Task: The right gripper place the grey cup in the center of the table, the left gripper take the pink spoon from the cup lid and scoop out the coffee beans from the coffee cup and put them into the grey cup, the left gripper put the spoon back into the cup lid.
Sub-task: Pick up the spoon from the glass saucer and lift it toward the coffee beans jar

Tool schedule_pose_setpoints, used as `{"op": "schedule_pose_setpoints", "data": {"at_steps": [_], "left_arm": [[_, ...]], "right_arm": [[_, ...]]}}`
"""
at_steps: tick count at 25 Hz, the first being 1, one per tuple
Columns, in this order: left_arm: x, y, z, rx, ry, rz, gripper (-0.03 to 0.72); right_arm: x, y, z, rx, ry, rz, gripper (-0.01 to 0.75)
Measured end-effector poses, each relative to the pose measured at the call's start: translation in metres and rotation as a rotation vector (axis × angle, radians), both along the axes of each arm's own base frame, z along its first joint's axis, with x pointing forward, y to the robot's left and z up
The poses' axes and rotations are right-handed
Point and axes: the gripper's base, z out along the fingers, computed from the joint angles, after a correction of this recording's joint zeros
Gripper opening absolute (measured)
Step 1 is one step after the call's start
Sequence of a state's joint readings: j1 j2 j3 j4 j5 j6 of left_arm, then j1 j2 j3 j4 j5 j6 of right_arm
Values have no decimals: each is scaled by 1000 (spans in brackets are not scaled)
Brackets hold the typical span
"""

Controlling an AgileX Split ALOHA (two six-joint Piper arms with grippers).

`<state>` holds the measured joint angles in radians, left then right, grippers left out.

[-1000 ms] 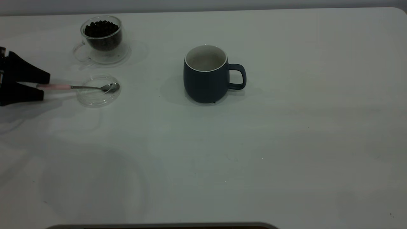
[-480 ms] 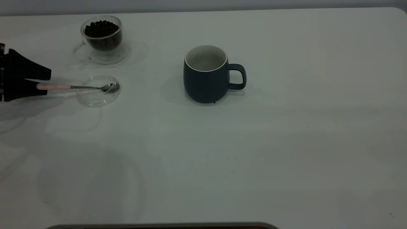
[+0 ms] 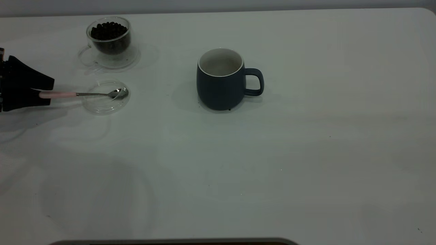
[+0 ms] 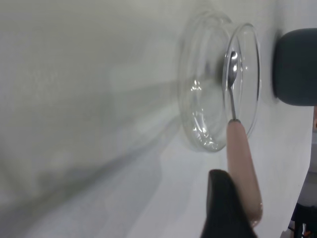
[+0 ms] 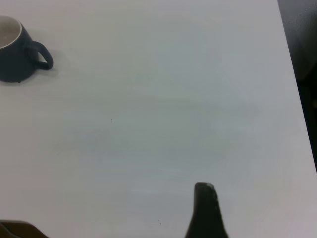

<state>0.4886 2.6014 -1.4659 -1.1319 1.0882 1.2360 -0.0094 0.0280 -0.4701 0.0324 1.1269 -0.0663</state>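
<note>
The grey cup (image 3: 219,88) stands upright near the table's (image 3: 272,163) centre, handle to the right; it also shows in the right wrist view (image 5: 15,54). The pink spoon (image 3: 85,94) lies with its metal bowl in the clear cup lid (image 3: 102,103) at the left. My left gripper (image 3: 50,93) is at the table's left edge, closing on the end of the spoon's pink handle (image 4: 242,163), one black finger (image 4: 223,203) pressed against it. The coffee cup (image 3: 109,39) with coffee beans (image 3: 108,30) stands behind the lid. My right gripper (image 5: 205,213) hovers far right of the grey cup.
The coffee cup sits on a clear glass saucer (image 3: 92,61) at the back left. A dark strip (image 3: 170,242) runs along the table's front edge. The table's right edge (image 5: 294,74) is near the right gripper.
The left gripper's jaws have started to close from wide apart onto the spoon's pink handle. The spoon's bowl still rests in the lid. Cups have not moved.
</note>
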Motion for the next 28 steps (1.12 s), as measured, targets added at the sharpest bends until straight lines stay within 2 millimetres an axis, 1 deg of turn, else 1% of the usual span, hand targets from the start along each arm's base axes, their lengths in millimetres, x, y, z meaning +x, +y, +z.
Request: {"op": "schedule_pose_setpoints", "data": {"at_steps": [4, 7, 10, 12, 13, 22, 25, 28], "left_arm": [[0, 0, 0, -2, 2, -1, 412], [0, -1, 0, -3, 2, -1, 320], [0, -1, 0, -3, 2, -1, 209], [0, -1, 0, -3, 2, -1, 152], [0, -1, 0, -3, 2, -1, 136], [-2, 0, 2, 5, 9, -21, 130], [-3, 3, 6, 20, 19, -38, 128], [-3, 8, 17, 47, 21, -52, 128]], "right_arm": [[0, 0, 0, 0, 0, 0, 591], [0, 0, 0, 0, 0, 0, 591], [0, 0, 0, 0, 0, 0, 591], [0, 0, 0, 0, 0, 0, 591], [0, 0, 0, 0, 0, 0, 591], [0, 0, 0, 0, 0, 0, 591], [0, 0, 0, 0, 0, 0, 591], [0, 0, 0, 0, 0, 0, 591]]}}
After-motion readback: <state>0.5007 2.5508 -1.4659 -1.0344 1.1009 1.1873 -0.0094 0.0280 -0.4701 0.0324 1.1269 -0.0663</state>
